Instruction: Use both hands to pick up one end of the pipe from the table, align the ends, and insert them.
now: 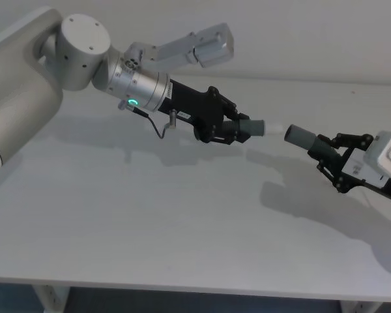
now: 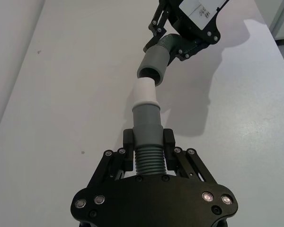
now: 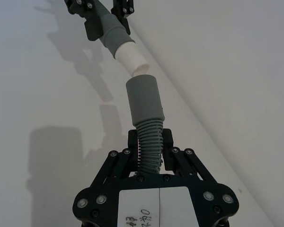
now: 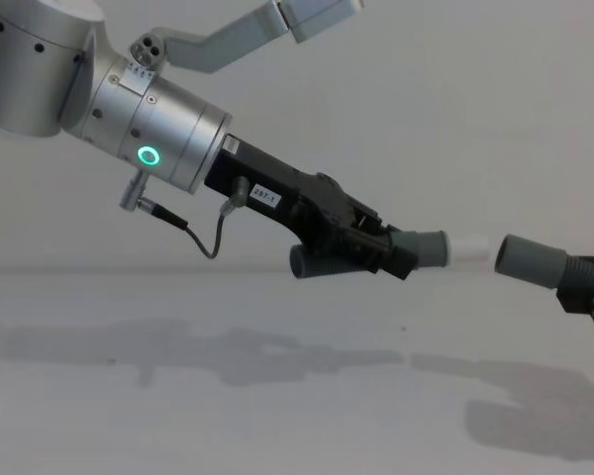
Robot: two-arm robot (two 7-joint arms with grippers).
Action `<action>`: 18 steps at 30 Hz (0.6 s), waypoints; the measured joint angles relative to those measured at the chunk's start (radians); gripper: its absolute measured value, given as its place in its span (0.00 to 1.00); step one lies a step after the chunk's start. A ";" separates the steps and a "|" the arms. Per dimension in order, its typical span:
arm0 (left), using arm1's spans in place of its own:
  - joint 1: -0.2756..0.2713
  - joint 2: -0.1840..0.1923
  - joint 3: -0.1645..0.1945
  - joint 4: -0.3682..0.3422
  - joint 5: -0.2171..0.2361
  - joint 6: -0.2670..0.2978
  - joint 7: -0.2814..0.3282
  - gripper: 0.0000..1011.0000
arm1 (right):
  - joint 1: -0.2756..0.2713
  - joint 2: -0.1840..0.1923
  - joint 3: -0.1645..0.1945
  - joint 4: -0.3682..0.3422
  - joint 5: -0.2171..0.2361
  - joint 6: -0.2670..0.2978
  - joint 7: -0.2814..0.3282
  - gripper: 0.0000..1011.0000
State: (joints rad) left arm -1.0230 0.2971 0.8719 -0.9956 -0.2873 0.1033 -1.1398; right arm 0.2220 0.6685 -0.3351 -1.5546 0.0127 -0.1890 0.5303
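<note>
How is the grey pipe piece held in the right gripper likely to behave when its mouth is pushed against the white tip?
The pipe piece has a ribbed, corrugated neck, so it will probably flex sideways under push. The smooth sleeve looks stiff. Held above the table by the right gripper, it seems light.

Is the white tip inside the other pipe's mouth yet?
Out. The white tip stops short of the grey mouth; a gap shows between.

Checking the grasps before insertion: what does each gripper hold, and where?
Left gripper clamps the white-tipped pipe piece at its ribbed section; right gripper clamps the socket piece at its ribbed hose.
</note>
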 joint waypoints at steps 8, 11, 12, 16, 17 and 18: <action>-0.004 -0.001 0.001 0.011 -0.012 -0.003 -0.005 0.35 | 0.006 -0.005 -0.004 0.001 -0.025 0.000 -0.007 0.28; -0.006 -0.001 0.002 0.017 -0.017 -0.005 -0.006 0.35 | 0.009 -0.007 -0.006 0.001 -0.033 -0.001 -0.009 0.28; -0.006 -0.002 0.002 0.018 -0.018 -0.006 -0.007 0.35 | 0.009 -0.007 -0.007 0.001 -0.036 -0.002 -0.009 0.28; -0.010 -0.006 0.005 0.027 -0.023 -0.008 -0.009 0.35 | 0.013 -0.008 -0.010 0.000 -0.047 -0.006 -0.010 0.28; -0.011 -0.006 0.006 0.029 -0.024 -0.008 -0.010 0.35 | 0.014 -0.008 -0.011 0.000 -0.050 -0.007 -0.011 0.28; -0.013 -0.007 0.007 0.032 -0.025 -0.009 -0.010 0.35 | 0.015 -0.008 -0.011 -0.001 -0.052 -0.008 -0.011 0.28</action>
State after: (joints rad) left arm -1.0358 0.2897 0.8788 -0.9633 -0.3126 0.0940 -1.1502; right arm 0.2368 0.6607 -0.3464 -1.5553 -0.0392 -0.1970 0.5194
